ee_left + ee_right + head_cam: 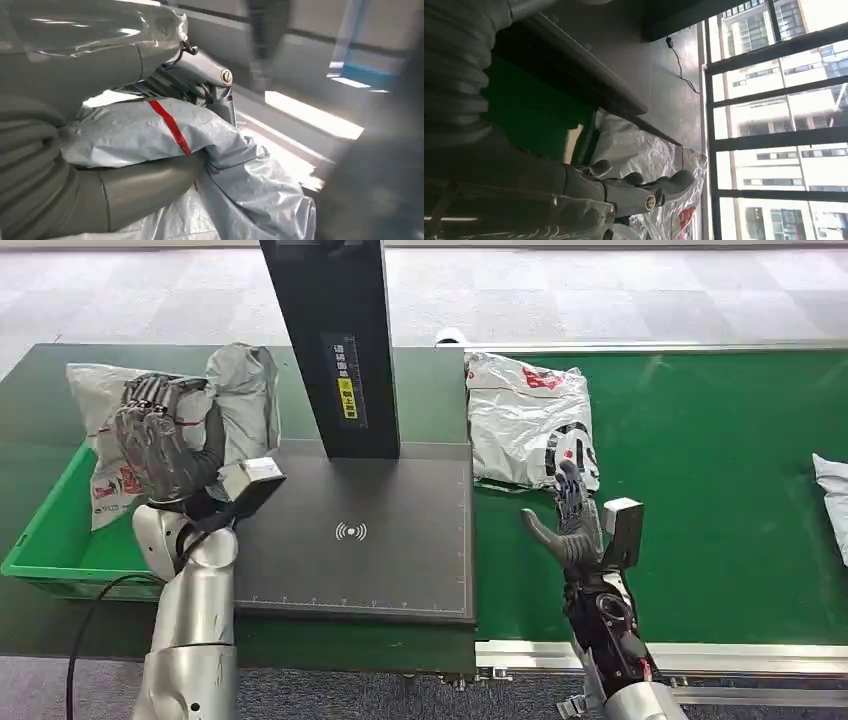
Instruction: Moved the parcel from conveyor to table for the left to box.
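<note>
Two hands are at work on either side of a dark scanning platform (370, 540) with a black upright column (335, 340). On the left, the left hand (160, 445) is closed around a grey plastic parcel (240, 390) and holds it above the green bin (45, 540); the left wrist view shows the thumb (130, 187) pressed beneath the crumpled grey bag (150, 135) (a red stripe crosses its surface) and the darker fingers (200, 80) curled over the top. The white plastic with red print (100, 430) hanging from the hand is part of the held parcel. On the right, the right hand (570, 520) is raised over the green conveyor belt (720, 460), with fingers extended and spread and the thumb set apart, holding nothing; its fingertips lie at the near edge of a white parcel with red and black print (530, 420), which rests on the belt just beside the platform. Whether they touch the wrapping cannot be told from the head view; in the right wrist view the fingers (644, 187) lie against or just above the crinkled white plastic (649, 155). Another pale parcel (832, 500) lies at the far right edge of the belt, well apart from the hand.
</note>
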{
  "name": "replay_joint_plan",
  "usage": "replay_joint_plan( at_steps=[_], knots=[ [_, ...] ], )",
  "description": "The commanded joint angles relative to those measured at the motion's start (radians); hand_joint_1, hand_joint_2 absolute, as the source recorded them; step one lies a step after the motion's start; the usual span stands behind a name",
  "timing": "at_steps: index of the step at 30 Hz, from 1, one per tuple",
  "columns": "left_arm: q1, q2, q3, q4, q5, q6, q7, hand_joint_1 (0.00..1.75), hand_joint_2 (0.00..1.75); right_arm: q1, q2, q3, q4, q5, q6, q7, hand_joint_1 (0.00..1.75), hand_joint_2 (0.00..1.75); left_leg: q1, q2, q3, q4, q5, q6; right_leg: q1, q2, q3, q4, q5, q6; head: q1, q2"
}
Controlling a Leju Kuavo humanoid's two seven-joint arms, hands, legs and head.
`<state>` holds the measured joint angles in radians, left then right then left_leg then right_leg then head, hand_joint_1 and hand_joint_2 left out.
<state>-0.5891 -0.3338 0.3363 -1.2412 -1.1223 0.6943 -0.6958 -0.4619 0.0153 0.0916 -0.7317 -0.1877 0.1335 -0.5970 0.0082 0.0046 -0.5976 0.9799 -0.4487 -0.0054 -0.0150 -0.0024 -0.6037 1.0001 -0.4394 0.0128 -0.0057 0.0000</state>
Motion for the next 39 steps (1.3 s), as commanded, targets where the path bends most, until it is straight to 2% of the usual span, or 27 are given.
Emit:
replay_joint_plan(
  at_steps=[1, 13, 17, 20, 31, 32, 33, 37, 39],
  knots=[
    [-0.119, -0.015, 0.273, 0.18, -0.011, 0.004, -0.002, 1.75, 1.75, -0.01, 0.0, 0.022, -0.006, 0.003, -0.001, 0.009, 0.0, 1.75, 0.001, -0.001, 0.002, 0.0, -0.001, 0.0, 0.001, -0.001, 0.003, -0.001, -0.001, -0.001, 0.0, 0.0],
    [-0.119, -0.015, 0.273, 0.18, -0.011, 0.004, -0.002, 1.75, 1.75, -0.01, 0.0, 0.022, -0.006, 0.003, -0.001, 0.009, 0.0, 1.75, 0.0, -0.001, 0.001, 0.0, -0.001, 0.0, 0.0, -0.001, 0.002, 0.0, -0.001, -0.001, 0.001, 0.0],
    [-0.174, -0.015, 0.425, 0.273, -0.085, 0.004, 0.005, 1.75, 1.75, -0.002, 0.008, 0.011, -0.014, 0.015, -0.006, 0.009, 0.0, 1.75, 0.001, -0.001, 0.002, 0.0, -0.001, 0.0, 0.001, 0.0, 0.002, -0.001, -0.001, -0.001, 0.001, 0.0],
    [-0.178, -0.015, 0.47, 0.269, -0.119, 0.004, -0.001, 1.75, 1.75, -0.003, 0.013, 0.009, -0.019, 0.022, -0.004, 0.014, 0.0, 1.75, 0.0, 0.0, 0.003, 0.0, -0.001, 0.0, 0.0, 0.0, 0.003, -0.001, -0.001, -0.001, 0.001, 0.0],
    [-0.152, -0.015, 0.444, 0.242, -0.137, 0.004, 0.018, 1.75, 1.75, -0.042, 0.026, 0.015, 0.014, 0.032, 0.004, 0.02, 0.0, 1.75, 0.001, 0.0, 0.003, 0.001, -0.002, 0.0, 0.001, 0.001, 0.004, -0.001, -0.001, -0.001, 0.001, 0.0],
    [-0.152, -0.015, 0.444, 0.242, -0.137, 0.004, 0.018, 0.68, 1.75, -0.042, 0.026, 0.015, 0.014, 0.032, 0.004, 0.02, 0.0, 1.75, 0.001, 0.0, 0.004, 0.0, -0.002, 0.0, 0.001, 0.001, 0.005, -0.001, -0.001, -0.001, 0.0, 0.0],
    [-0.139, -0.015, 0.419, 0.283, -0.213, 0.004, 0.097, 0.02, 1.75, -0.055, 0.029, 0.018, 0.026, 0.034, 0.015, 0.008, 0.0, 1.75, 0.001, 0.0, 0.004, 0.0, -0.002, 0.0, 0.001, 0.0, 0.005, -0.001, -0.001, -0.001, 0.001, 0.0],
    [-0.102, -0.015, 0.375, 0.217, -0.216, 0.004, 0.114, 0.0, 1.75, -0.1, 0.044, 0.012, 0.065, 0.036, 0.009, -0.006, 0.0, 1.75, 0.0, 0.001, 0.001, 0.0, -0.001, 0.0, 0.0, 0.001, 0.001, 0.0, 0.0, -0.001, 0.0, 0.0],
    [-0.088, -0.015, 0.37, 0.123, -0.175, 0.004, 0.066, 0.0, 1.75, -0.096, 0.046, 0.01, 0.063, 0.038, 0.007, -0.013, 0.0, 1.75, 0.0, 0.002, 0.001, 0.0, -0.001, 0.0, 0.001, 0.002, 0.001, 0.0, 0.0, -0.001, 0.001, 0.0]
  ],
)
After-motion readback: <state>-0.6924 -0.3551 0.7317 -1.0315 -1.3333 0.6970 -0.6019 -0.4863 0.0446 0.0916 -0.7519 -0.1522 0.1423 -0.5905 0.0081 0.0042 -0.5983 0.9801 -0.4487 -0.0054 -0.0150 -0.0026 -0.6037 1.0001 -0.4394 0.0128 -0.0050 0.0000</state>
